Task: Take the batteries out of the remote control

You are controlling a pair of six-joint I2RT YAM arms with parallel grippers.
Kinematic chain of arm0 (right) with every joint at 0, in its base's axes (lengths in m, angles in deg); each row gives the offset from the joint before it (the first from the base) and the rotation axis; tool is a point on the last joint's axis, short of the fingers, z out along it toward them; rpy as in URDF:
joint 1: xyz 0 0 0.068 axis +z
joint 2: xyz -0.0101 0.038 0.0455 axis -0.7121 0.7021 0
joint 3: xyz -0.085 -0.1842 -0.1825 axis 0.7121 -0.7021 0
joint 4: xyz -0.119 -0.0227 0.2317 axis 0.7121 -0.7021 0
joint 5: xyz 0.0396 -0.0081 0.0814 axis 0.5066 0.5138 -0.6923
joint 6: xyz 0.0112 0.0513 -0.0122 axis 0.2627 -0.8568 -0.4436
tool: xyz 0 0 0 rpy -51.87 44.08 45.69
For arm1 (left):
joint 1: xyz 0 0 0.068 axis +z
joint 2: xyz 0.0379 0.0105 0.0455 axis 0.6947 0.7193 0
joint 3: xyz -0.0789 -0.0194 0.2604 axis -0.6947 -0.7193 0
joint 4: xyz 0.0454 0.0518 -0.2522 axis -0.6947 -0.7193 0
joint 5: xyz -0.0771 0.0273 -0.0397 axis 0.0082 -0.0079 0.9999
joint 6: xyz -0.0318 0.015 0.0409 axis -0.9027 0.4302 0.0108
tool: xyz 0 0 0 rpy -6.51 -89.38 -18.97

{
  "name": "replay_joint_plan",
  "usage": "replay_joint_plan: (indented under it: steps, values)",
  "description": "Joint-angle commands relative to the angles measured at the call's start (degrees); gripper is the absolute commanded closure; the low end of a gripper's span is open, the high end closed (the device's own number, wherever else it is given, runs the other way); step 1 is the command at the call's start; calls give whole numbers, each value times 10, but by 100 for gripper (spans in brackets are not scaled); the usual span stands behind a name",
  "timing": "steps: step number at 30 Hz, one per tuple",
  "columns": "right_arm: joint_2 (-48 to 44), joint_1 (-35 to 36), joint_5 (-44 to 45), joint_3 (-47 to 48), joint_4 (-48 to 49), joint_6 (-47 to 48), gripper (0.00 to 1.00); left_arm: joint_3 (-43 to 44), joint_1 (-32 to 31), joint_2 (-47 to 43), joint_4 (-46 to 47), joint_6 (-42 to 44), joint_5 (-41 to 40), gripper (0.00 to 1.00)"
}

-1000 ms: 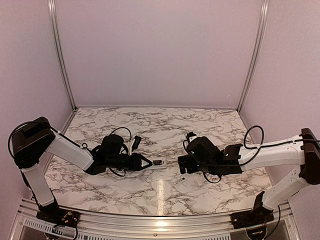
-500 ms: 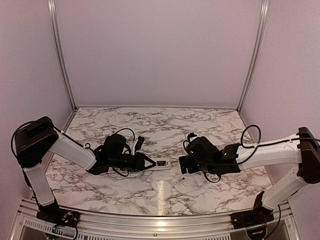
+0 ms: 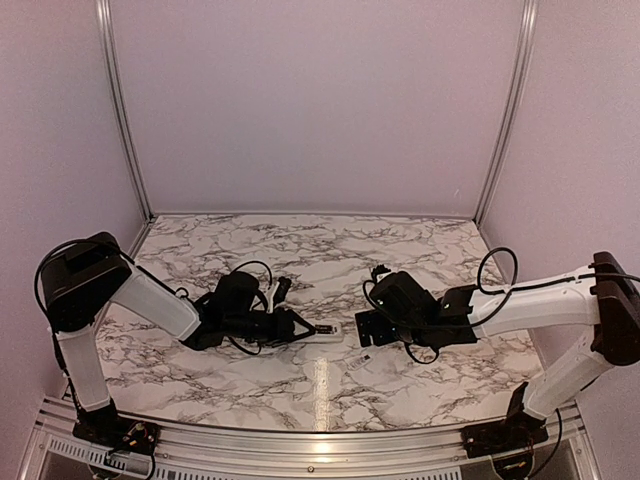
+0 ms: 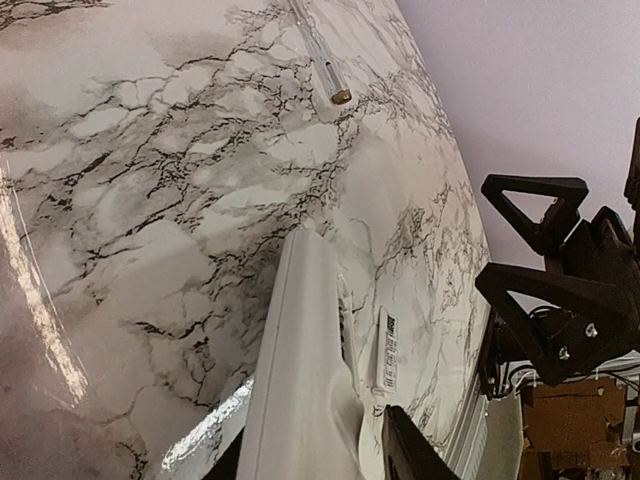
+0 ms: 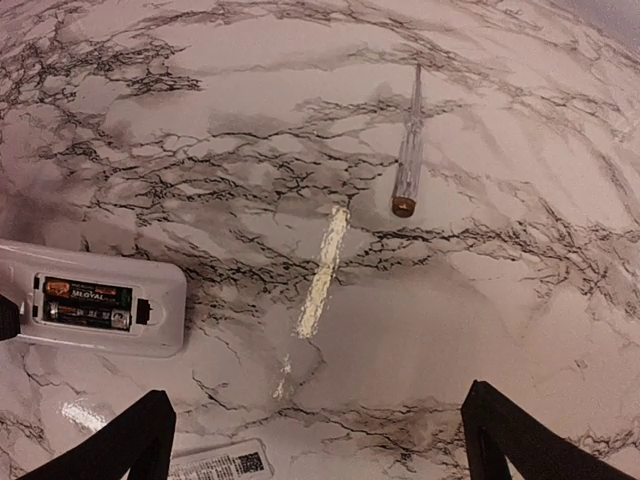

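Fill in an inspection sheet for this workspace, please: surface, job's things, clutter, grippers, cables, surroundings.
Surface: marble-pattern table, shiny, with a glare streak.
Job's things: remote lies flat with its compartment open upward and two batteries inside. The cover lies apart from it on the table.
Clutter: clear rod with a brass tip, apart from the remote.
Grippers: left gripper is at the remote's end, grip unclear. The right gripper is open and empty, beside the remote.
Cables: black cables loop at both wrists, off the remote.
Surroundings: plain pale walls and a metal frame.
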Motion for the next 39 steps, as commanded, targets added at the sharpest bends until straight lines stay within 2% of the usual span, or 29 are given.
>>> replay_joint_plan:
  steps: [1, 7, 12, 14, 17, 21, 27, 39]
  values:
    - [8, -4, 0, 20, -8, 1, 2, 20, -4, 16, -14, 8, -1, 60]
    - [13, -5, 1, 23, -5, 3, 2, 23, -3, 0, -52, 32, -34, 50]
    - [22, -10, -2, 30, -3, 7, 2, 23, -2, -17, -87, 50, -74, 30]
    - [22, -13, -4, 32, 1, 9, 2, 22, -2, -23, -98, 56, -94, 17]
    - [24, -19, -12, 34, 8, 15, 2, 22, -3, -29, -112, 65, -122, 7]
    - [31, -33, -28, 37, 20, 25, 2, 22, -2, -38, -128, 76, -147, 2]
    - [52, -77, -78, 39, 54, 48, 2, -10, -3, -88, -116, 109, -178, 1]
    - [142, -163, -138, 90, 91, 91, 12, -57, -2, -216, -170, 172, -300, 1]
